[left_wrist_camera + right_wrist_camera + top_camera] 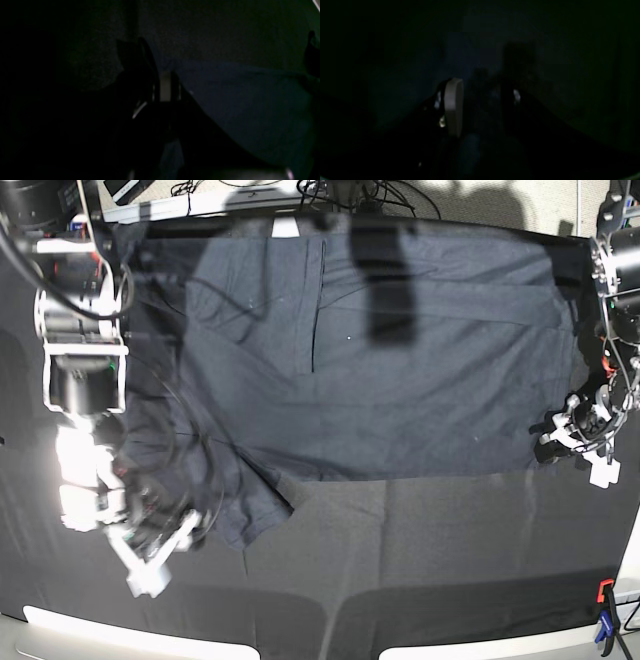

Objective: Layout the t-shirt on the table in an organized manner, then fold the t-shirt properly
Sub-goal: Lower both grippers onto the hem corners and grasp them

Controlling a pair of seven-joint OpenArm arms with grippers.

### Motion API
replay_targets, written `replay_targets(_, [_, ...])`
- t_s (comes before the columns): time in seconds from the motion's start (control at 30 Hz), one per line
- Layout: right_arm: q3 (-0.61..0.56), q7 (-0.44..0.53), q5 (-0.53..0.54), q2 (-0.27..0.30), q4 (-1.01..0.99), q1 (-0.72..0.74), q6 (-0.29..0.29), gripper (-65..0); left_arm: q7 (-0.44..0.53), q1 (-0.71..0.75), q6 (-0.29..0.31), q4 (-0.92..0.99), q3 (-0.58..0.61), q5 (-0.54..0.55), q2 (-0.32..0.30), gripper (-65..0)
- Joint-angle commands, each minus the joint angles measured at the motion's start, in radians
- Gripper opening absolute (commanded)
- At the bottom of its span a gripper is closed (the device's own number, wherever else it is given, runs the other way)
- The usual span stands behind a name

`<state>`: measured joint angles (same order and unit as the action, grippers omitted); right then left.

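The dark grey t-shirt (400,380) lies spread flat across the back half of the table (430,560), its pale neck label at the far edge and one sleeve bunched at the front left. My left gripper (553,438) sits low at the shirt's right front corner. In the dim left wrist view its fingers (166,85) are pressed together where a fabric crease meets them, shut on the t-shirt (250,105). My right gripper (165,555) hovers over the bunched sleeve at the left. The right wrist view shows the right gripper (482,105) open, with dark cloth below it.
An orange and blue clamp (605,620) grips the table's front right corner. Cables and gear (330,192) line the far edge. The right arm's white body (80,350) stands over the left side. A strip of black cloth lies between shirt and front edge.
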<state>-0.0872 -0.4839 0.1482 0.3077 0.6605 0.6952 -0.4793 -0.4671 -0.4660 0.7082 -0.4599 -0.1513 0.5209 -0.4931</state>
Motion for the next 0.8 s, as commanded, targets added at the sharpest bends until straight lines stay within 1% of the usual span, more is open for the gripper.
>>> replay_targets(0.0, [-0.013,0.034,-0.019,0.007,-0.027,0.073,-0.002,-40.7,-0.056,0.001,-0.012,0.001,0.004,-0.045,-0.006,-65.0])
replay_targets(0.1, [-0.063,0.033,-0.087,0.001,-0.195,0.154,0.001,-40.8,-0.055,0.000,-0.012,0.001,0.004,-0.044,-0.006,-65.0])
replay_targets(0.17, [-0.082,0.038,-0.097,0.002,-0.282,0.194,0.025,-40.8,-0.055,0.000,-0.012,0.001,0.004,-0.044,-0.006,-65.0])
replay_targets(0.23, [-0.085,0.050,-0.097,0.005,-0.335,0.220,0.027,-40.8,-0.055,0.000,-0.011,0.001,0.004,-0.044,-0.006,-65.0])
replay_targets(0.3, [-0.085,0.037,-0.097,0.007,-0.345,0.225,0.027,-40.8,-0.055,0.000,-0.012,0.001,0.004,-0.044,-0.006,-65.0])
replay_targets(0.43, [-0.085,-0.021,-0.097,0.008,-0.345,0.204,0.028,-40.8,-0.055,0.000,-0.011,0.001,0.004,-0.044,-0.006,-65.0])
replay_targets(0.5, [-0.083,-0.030,-0.097,0.008,-0.345,0.187,0.030,-40.8,-0.055,0.000,-0.011,0.001,0.004,-0.044,-0.006,-65.0])
replay_targets(0.63, [-0.084,-0.035,-0.097,0.008,-0.345,0.157,0.069,-40.8,-0.054,0.000,-0.012,0.001,0.004,-0.044,-0.006,-65.0])
replay_targets(0.77, [-0.084,-0.046,-0.093,0.003,-0.345,0.138,0.067,-40.8,-0.054,0.000,-0.011,0.001,0.004,-0.043,-0.006,-65.0])
